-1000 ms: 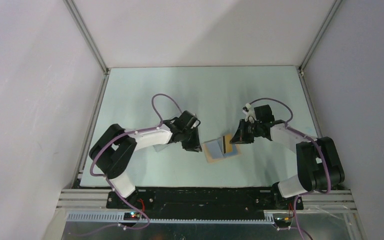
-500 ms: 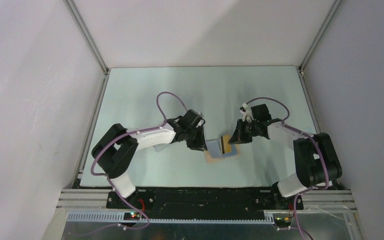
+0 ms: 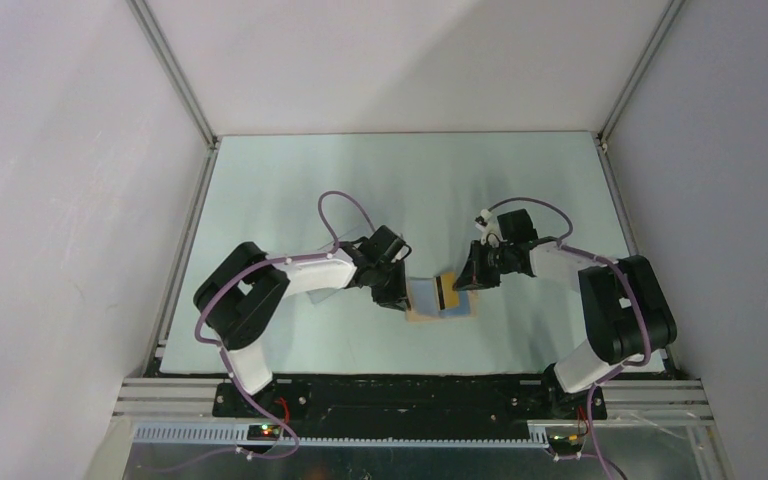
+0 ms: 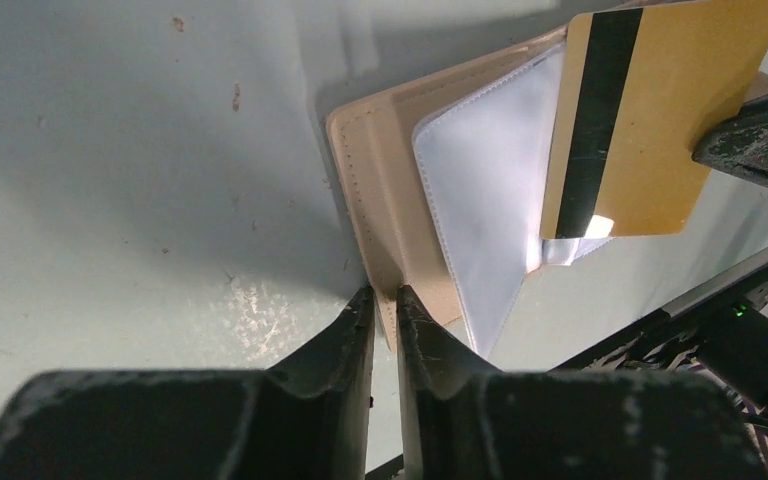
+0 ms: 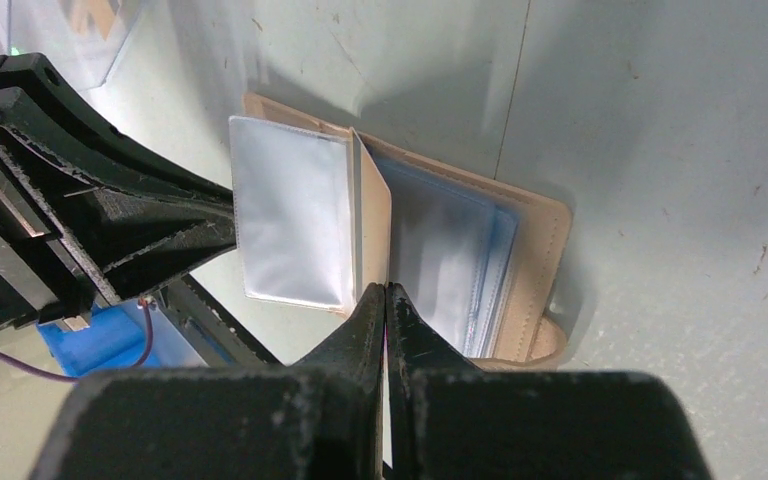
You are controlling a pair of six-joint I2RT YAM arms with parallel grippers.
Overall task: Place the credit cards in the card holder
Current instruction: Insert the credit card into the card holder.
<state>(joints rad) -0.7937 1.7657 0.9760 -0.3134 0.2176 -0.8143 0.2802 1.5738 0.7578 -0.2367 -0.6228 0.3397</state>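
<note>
The tan card holder [image 3: 422, 312] lies open at mid-table, with clear-blue pockets showing [image 5: 445, 255]. My left gripper [image 3: 397, 295] is shut on its left tan edge [image 4: 385, 300]. My right gripper [image 3: 463, 281] is shut on an orange-yellow credit card [image 3: 445, 290] with a black stripe. It holds the card on edge over the middle of the open holder. The left wrist view shows the card's striped face [image 4: 660, 110] above the white pocket flap [image 4: 485, 190]. The right wrist view shows the card edge-on [image 5: 371, 215] between the jaws. No other cards are visible.
A clear plastic box [image 5: 100, 30] sits beyond the left arm, at the top left of the right wrist view. The left gripper's fingers [image 5: 160, 225] reach in close to the holder's left flap. Grey walls enclose the table [image 3: 400, 180] on three sides.
My left gripper stayed shut at the holder's left edge. My right gripper shifted slightly left with the card, further over the holder.
</note>
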